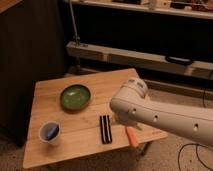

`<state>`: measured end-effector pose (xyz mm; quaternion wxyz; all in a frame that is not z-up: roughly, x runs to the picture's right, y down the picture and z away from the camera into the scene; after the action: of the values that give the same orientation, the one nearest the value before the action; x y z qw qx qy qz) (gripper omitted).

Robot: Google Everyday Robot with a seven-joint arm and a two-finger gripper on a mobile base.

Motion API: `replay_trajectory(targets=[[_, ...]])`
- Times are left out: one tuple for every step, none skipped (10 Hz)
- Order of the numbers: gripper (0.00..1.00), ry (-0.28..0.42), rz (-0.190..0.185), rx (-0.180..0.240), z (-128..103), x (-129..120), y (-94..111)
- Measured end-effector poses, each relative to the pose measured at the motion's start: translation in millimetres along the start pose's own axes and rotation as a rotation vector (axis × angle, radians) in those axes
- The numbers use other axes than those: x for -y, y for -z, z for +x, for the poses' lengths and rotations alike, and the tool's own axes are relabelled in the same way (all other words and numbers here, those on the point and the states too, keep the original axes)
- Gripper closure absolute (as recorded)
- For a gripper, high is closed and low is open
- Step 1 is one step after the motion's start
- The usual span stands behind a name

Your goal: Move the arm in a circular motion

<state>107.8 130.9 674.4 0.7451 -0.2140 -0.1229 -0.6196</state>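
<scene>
The white arm (160,115) reaches in from the right edge over the right side of a wooden table (45,100). It is a thick smooth tube with small dark holes along its side. Its rounded joint (131,94) hangs above the table's right half. The gripper does not show; it is hidden behind or below this thick link. An orange object (132,136) lies on the table just under the arm.
A green bowl (75,96) sits mid-table. A white cup (49,133) holding something blue stands at the front left. A black striped object (105,129) lies at the front middle. A pale rail (135,57) and dark shelving stand behind. A cable (187,152) lies on the floor at right.
</scene>
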Motion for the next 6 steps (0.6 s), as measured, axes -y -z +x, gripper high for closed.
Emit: replay_trajectory(targets=[[0.24, 0.006, -0.003, -0.025, 26, -16, -8], [0.24, 0.004, -0.005, -0.043, 48, -33, -12], [0.24, 0.002, -0.01, -0.058, 69, -50, -15], [0.24, 0.0, -0.018, -0.08, 96, -71, -18], [0.24, -0.009, -0.028, -0.103, 119, -97, -14], [0.24, -0.02, -0.043, -0.116, 132, -121, -7]])
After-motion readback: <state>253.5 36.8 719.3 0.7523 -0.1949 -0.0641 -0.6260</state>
